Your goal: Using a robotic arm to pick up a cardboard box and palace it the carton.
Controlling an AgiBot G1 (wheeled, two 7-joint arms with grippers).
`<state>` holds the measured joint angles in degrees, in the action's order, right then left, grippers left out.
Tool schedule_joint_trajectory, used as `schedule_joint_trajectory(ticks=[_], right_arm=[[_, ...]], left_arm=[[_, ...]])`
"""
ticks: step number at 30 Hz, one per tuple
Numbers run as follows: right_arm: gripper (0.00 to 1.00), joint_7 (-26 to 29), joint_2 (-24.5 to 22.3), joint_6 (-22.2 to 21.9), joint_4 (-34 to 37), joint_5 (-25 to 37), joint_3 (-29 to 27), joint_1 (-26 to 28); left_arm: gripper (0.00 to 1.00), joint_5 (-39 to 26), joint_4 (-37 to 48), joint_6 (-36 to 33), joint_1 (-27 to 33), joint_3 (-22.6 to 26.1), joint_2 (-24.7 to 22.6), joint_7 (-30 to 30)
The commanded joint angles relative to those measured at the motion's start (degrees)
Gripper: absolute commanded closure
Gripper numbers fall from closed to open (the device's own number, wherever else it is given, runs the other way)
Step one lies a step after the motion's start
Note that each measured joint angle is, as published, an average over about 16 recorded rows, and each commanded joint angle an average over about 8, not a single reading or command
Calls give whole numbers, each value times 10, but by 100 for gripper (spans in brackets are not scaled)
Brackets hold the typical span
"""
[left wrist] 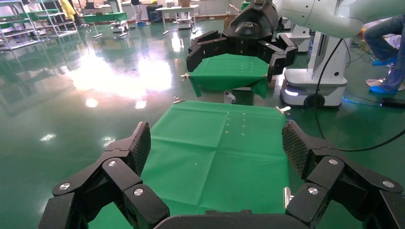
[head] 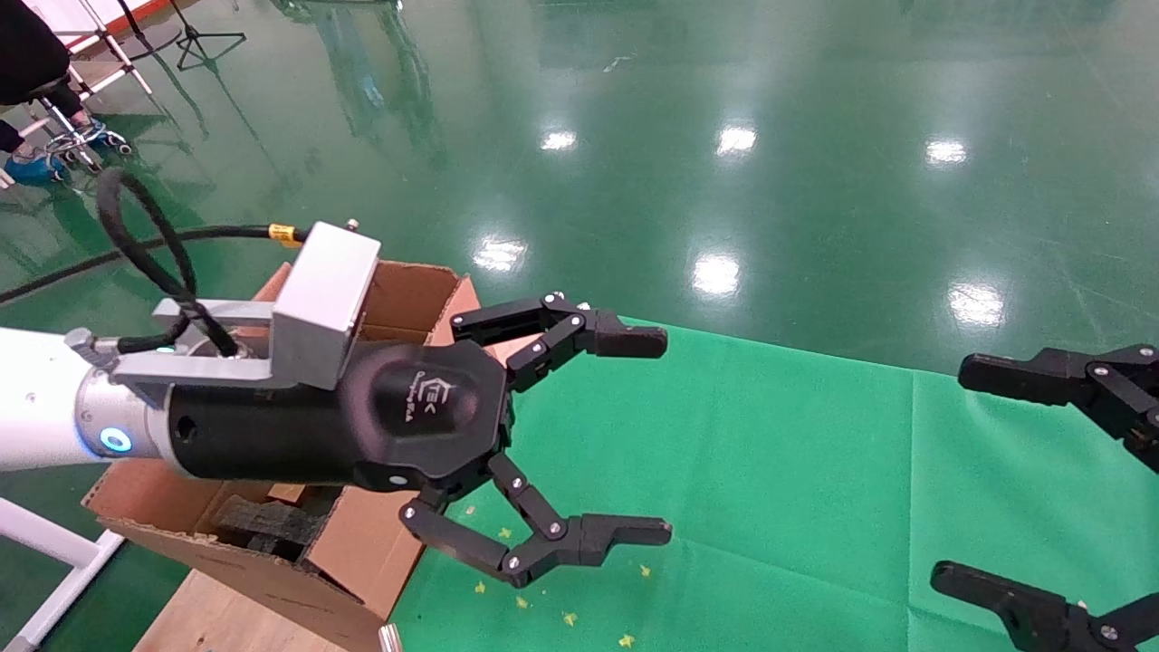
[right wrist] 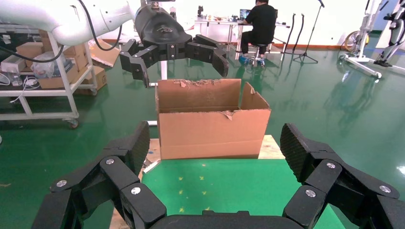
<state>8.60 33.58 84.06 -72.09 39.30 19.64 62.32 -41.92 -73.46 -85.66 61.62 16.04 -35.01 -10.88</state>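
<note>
The carton [head: 407, 290] stands at the left end of the green cloth [head: 770, 471], its flaps up and black foam [head: 263, 523] inside. My left gripper [head: 647, 436] hangs open and empty just right of the carton; its black body covers most of the carton's opening. From the right wrist the same carton [right wrist: 210, 129] is seen side-on, with the left gripper [right wrist: 180, 67] above its rim. My right gripper [head: 964, 475] is open and empty over the cloth's right end. Both wrist views show spread fingers [left wrist: 138, 148] [right wrist: 141, 140] with cloth between them. The cardboard box is visible.
The carton rests on a wooden board [head: 217, 616] beside the cloth. A metal clip [head: 389, 638] sits at the cloth's near edge, and yellow specks [head: 570, 618] dot the cloth. A white frame rail [head: 54, 580] runs at the lower left. A seated person [right wrist: 261, 24] is far behind.
</note>
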Motion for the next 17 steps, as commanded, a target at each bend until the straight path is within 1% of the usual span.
schedule_joint_trajectory(ticks=[1,17], right_arm=[[0,0,0,0,0,0,0,0],[0,0,0,0,0,0,0,0]], left_arm=[[0,0,0,0,0,0,0,0],[0,-1,1,0,1,1,0,-1]])
